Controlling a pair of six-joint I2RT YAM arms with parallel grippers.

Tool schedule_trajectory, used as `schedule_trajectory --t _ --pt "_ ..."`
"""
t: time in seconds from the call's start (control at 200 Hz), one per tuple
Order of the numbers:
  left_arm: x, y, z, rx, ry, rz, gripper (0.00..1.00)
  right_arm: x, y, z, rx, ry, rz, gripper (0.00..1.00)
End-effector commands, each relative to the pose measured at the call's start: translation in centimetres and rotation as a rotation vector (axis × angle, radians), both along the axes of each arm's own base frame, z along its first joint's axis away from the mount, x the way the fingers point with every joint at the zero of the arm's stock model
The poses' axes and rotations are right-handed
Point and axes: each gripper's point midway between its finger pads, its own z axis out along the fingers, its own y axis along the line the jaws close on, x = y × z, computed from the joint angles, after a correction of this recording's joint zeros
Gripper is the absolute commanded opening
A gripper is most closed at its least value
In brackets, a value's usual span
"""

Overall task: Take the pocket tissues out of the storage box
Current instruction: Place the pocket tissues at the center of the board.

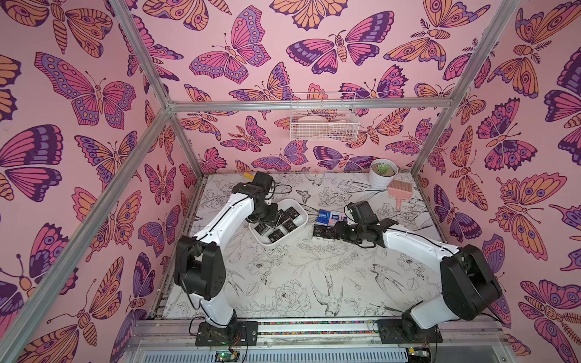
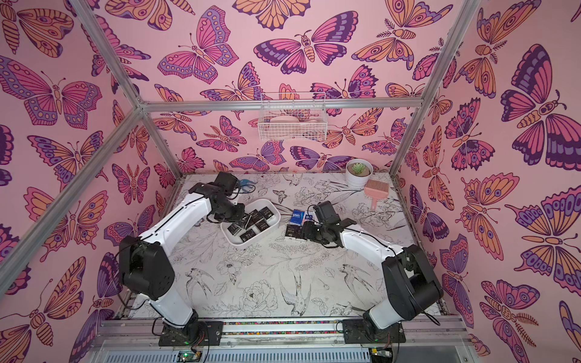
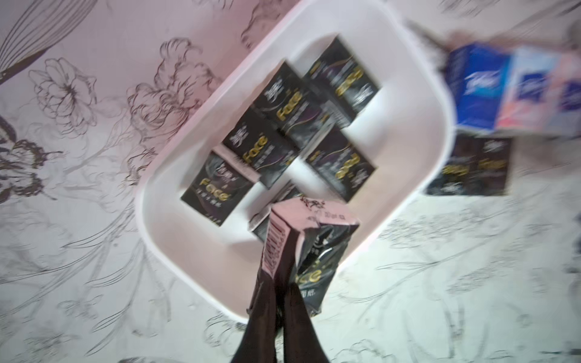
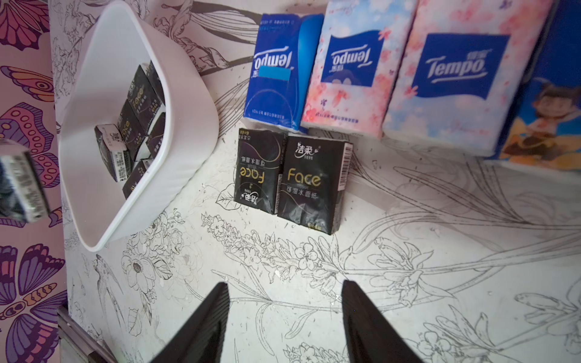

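Note:
The storage box [image 1: 301,208] [image 2: 273,210] is a shallow white tray left of the table's middle. Several black pocket tissues [image 3: 283,100] [image 4: 138,94] lie in it. My left gripper [image 3: 279,273] [image 1: 272,223] is shut on one black packet [image 3: 317,248], held on edge just above the box's near end. My right gripper [image 4: 284,284] [image 1: 335,232] stands open and empty over the table. Close beyond it lie two black packets [image 4: 311,185] [image 1: 320,234]. Past those, a row of blue and pink packets [image 4: 349,72] [image 1: 323,217] lies flat.
A white plant pot [image 1: 383,173] and a pink brush [image 1: 396,191] stand at the back right. A white wire basket [image 1: 323,121] hangs on the back wall. Aluminium frame posts and patterned walls close in the table on three sides.

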Motion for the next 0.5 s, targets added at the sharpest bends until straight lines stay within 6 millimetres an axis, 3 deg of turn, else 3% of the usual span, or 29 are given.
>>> schedule_trajectory --t 0.0,0.12,0.24,0.496 --pt "-2.1 -5.4 0.4 -0.182 0.018 0.028 0.07 -0.7 -1.4 -0.3 -0.040 0.016 -0.001 0.61" --pt "-4.1 -9.8 -1.3 -0.245 0.039 0.043 0.07 -1.4 -1.8 -0.8 -0.051 0.032 0.001 0.61" --pt "-5.9 -13.4 -4.2 -0.277 0.089 0.066 0.08 -2.2 -2.2 -1.4 -0.062 0.050 0.004 0.61" --pt "-7.8 -16.5 -9.5 -0.255 0.165 0.093 0.08 -3.6 -2.8 -2.2 -0.067 0.079 0.015 0.61"
